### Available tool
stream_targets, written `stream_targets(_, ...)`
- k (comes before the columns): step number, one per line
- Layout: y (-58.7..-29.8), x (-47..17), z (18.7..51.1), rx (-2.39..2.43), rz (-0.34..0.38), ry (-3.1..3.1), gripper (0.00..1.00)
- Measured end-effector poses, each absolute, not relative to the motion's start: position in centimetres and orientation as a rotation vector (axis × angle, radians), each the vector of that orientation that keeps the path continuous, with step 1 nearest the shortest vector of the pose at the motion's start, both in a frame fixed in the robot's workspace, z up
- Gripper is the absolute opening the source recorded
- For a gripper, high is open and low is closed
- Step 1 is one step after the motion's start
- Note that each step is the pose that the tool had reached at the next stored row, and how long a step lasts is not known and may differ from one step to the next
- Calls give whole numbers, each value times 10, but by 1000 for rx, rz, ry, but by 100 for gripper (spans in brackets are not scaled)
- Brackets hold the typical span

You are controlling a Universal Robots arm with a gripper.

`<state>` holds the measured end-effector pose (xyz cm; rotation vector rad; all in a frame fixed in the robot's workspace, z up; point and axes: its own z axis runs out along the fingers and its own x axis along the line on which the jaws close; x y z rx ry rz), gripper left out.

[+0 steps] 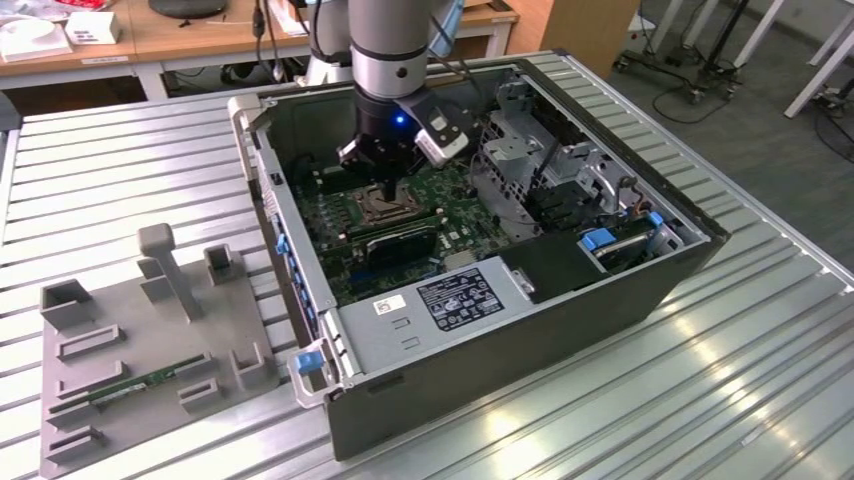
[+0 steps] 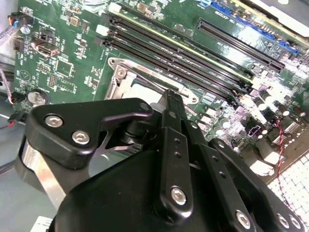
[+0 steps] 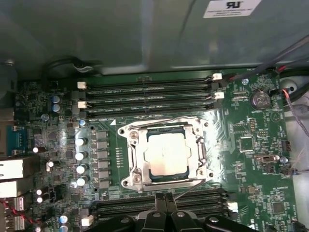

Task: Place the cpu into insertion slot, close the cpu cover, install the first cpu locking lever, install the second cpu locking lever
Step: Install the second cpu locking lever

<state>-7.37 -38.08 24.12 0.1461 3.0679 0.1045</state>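
My gripper [image 3: 165,200] fingers pinched together, holding nothing afaict, tips right beside the cpu cover [image 3: 166,152], cpu [image 3: 167,153] seated underneath.

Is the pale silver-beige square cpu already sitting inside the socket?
Yes, in the first wrist view the pale cpu lies flat inside the silvery-rimmed insertion slot on the green motherboard.
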Motion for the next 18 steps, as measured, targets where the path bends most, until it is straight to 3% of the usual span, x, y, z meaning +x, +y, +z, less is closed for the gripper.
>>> stream_targets(18,-381,-85,237,145,105,3056,11)
